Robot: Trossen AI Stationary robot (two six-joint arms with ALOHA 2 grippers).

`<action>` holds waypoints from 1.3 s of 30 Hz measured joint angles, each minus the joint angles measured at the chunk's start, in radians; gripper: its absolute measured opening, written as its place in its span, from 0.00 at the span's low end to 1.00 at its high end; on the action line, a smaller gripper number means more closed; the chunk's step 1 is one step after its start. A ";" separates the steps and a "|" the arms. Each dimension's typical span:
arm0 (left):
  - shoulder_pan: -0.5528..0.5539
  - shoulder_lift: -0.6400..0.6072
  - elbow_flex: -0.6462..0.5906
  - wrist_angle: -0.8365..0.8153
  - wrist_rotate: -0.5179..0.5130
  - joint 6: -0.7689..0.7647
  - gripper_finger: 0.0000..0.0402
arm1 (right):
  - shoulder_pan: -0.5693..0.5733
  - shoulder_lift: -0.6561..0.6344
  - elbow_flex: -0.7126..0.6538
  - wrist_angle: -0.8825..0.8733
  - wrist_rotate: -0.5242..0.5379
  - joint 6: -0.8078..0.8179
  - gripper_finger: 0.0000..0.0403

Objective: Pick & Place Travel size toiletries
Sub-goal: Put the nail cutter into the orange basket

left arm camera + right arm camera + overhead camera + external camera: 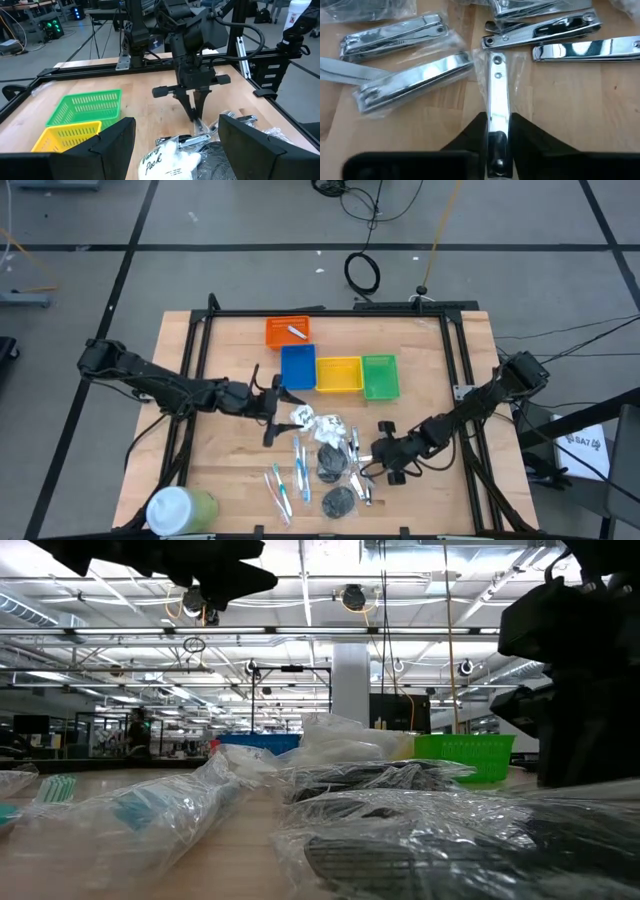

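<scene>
Right tool (497, 131) clamps silvery stick (497, 95); packet (167, 160) reads "Vanity Pack".

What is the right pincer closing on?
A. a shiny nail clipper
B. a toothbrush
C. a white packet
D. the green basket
A: the right wrist view shows the right pincer with its fingers closed on one shiny nail clipper, among several others on the table.
</scene>
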 joint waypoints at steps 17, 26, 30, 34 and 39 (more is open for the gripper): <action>-0.002 0.064 0.000 0.140 0.001 -0.129 0.70 | 0.034 -0.249 -0.005 0.026 0.620 -0.250 0.12; 0.018 0.266 0.021 0.424 0.000 -0.207 0.70 | -0.029 -0.198 -0.005 0.343 0.908 -0.595 0.12; 0.024 0.357 0.091 0.414 -0.065 -0.290 0.70 | -0.048 -0.168 -0.005 0.449 0.907 -0.693 0.12; 0.025 0.452 0.177 0.400 -0.117 -0.307 0.70 | -0.049 -0.160 -0.004 0.473 0.910 -0.716 0.12; 0.025 0.520 0.261 0.400 -0.135 -0.224 0.70 | -0.048 -0.160 -0.004 0.509 0.941 -0.746 0.12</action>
